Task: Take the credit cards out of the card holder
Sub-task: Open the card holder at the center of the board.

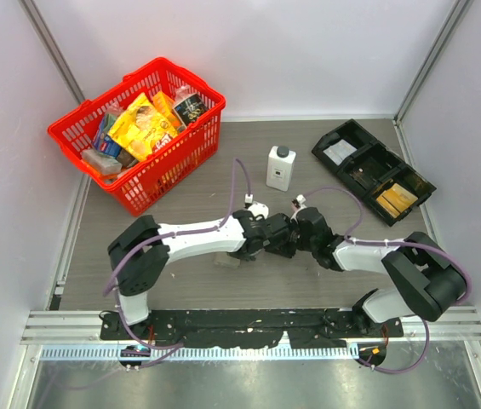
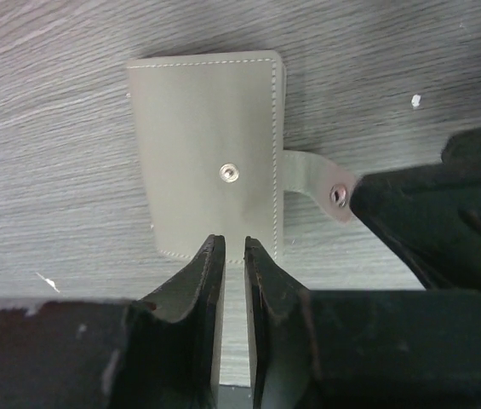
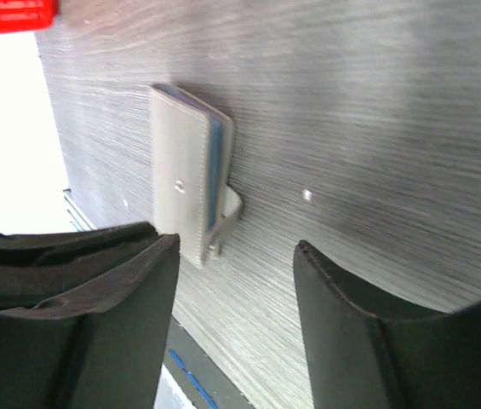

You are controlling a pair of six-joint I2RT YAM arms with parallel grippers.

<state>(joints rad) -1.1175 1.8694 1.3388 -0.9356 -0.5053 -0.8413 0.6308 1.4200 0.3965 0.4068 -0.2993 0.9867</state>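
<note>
Two grippers meet over the table: left gripper, right gripper. Your left wrist shows jaws nearly together at the near edge of the card holder; whether they grip it is unclear. Your right wrist shows jaws apart and blue credit cards inside the holder.

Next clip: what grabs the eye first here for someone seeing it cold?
The red basket of bright packets at far left stands out first. At centre, a taupe card holder lies flat, strap unsnapped, with the left gripper at its near edge. The right gripper hangs nearby, jaws wide, and its camera shows blue credit cards edge-on inside the holder.
</note>
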